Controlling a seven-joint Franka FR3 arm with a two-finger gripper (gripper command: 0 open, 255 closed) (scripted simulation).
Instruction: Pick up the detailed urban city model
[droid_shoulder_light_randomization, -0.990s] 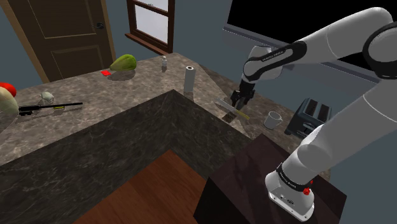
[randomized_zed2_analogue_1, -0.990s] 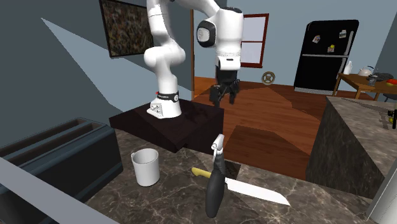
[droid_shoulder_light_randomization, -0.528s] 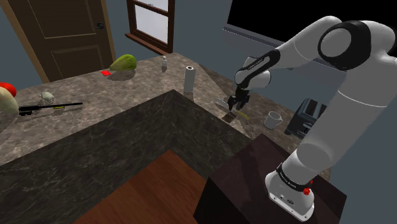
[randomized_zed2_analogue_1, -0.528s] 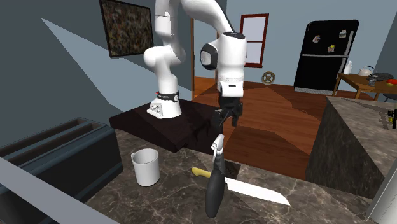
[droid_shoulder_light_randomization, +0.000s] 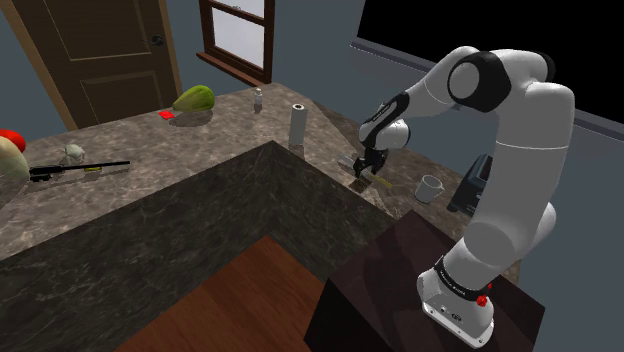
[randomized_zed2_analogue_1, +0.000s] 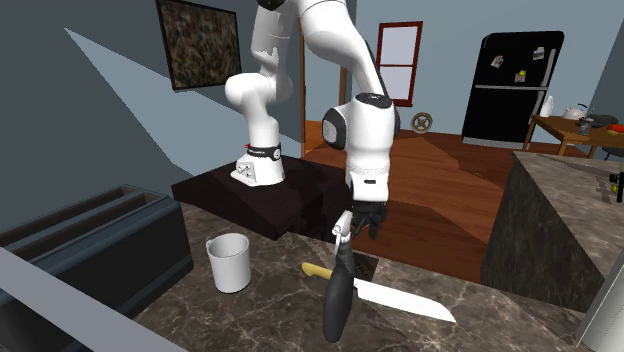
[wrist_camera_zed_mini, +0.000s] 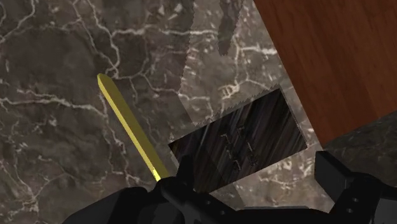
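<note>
Your fingers are spread and have dropped from well above to just over the city model. It lies at the edge of the counter by the wooden floor, beside the yellow-handled knife. Nothing is pinched yet — you look lined up to close.

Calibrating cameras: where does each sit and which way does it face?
Shoulder: beside the dark box stand, looking down over the dark marbled counter; white arm shows.
Second exterior: low on the counter, facing arm and stand past a white mug.
Wrist: on the hand, looking down at the dark rectangular city model; black jaws apart.
Last two share the yellow-handled knife.
</note>
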